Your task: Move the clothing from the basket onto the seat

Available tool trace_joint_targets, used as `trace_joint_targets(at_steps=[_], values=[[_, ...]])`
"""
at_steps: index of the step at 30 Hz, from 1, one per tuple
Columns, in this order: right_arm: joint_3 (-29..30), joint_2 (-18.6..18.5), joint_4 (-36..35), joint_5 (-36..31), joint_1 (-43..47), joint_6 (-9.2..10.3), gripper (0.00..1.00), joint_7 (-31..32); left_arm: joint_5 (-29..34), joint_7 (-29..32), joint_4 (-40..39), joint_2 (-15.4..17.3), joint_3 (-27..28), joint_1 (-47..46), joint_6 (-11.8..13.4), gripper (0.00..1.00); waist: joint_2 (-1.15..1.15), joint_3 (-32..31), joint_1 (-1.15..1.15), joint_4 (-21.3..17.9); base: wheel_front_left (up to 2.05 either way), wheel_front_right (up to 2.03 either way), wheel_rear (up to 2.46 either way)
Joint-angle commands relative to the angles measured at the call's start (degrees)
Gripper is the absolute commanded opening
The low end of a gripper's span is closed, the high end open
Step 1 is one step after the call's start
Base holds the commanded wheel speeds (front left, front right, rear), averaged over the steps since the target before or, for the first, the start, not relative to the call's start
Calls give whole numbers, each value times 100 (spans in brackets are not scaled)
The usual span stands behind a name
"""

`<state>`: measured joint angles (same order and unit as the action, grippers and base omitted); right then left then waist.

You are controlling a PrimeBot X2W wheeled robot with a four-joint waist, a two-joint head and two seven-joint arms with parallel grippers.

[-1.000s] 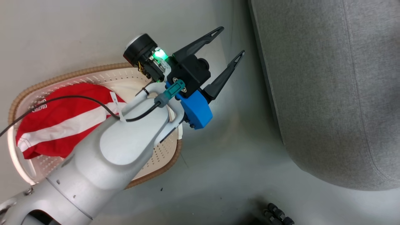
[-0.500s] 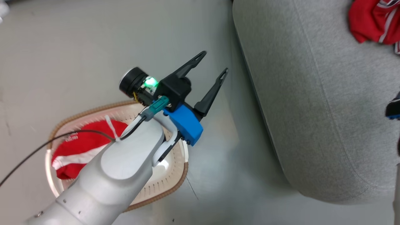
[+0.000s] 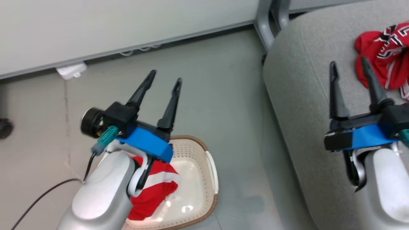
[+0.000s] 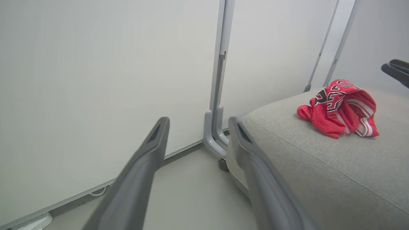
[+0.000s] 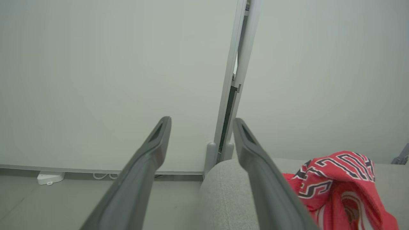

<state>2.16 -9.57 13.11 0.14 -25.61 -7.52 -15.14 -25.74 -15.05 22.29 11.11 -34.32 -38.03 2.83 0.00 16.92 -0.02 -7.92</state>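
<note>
The cream basket (image 3: 211,166) sits on the floor at the bottom centre, with a red garment with a white stripe (image 3: 156,188) inside it, partly hidden by my left arm. My left gripper (image 3: 165,76) hangs open and empty above the basket's far side. On the grey seat (image 3: 300,95) at the right lies the red jersey (image 3: 385,54) with black lettering, crumpled and free. My right gripper (image 3: 349,62) stands open over the seat, just left of the jersey. The left wrist view shows open fingers (image 4: 143,166), the seat (image 4: 319,169) and the jersey (image 4: 338,108). The right wrist view shows the jersey (image 5: 338,182) beside its open fingers (image 5: 258,172).
A pale wall panel runs along the back, with a grey metal post (image 3: 265,22) at the seat's far corner. A white plug box (image 3: 71,71) lies at the wall's foot. A black cable (image 3: 41,198) trails from my left arm. A dark wheel (image 3: 4,127) sits at the left edge.
The head view has swung up and toward the wall. My right gripper has come into view, open beside the jersey lying on the seat. The left gripper stays open above the basket.
</note>
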Motion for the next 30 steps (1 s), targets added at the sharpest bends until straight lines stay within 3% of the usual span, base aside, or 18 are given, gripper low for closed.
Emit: trace_joint_targets(at_steps=[1,9,17,30], values=[[-103,54,-52,48,135,6,100,-3,63,-18,-76,36,171,244,29,100,0,-347,2,343,0,0,0],[-505,308,-128,218,648,6,100,-2,431,-18,-562,-64,1345,1315,11,100,0,-763,2,687,0,0,0],[-291,414,-73,269,1337,6,100,-2,866,-19,-913,-330,2258,2307,-295,100,0,-1139,2,849,0,0,0],[-97,501,-2,310,2098,6,100,-2,1354,-19,-855,-686,2952,3063,-698,100,0,-1561,2,877,0,0,0]])
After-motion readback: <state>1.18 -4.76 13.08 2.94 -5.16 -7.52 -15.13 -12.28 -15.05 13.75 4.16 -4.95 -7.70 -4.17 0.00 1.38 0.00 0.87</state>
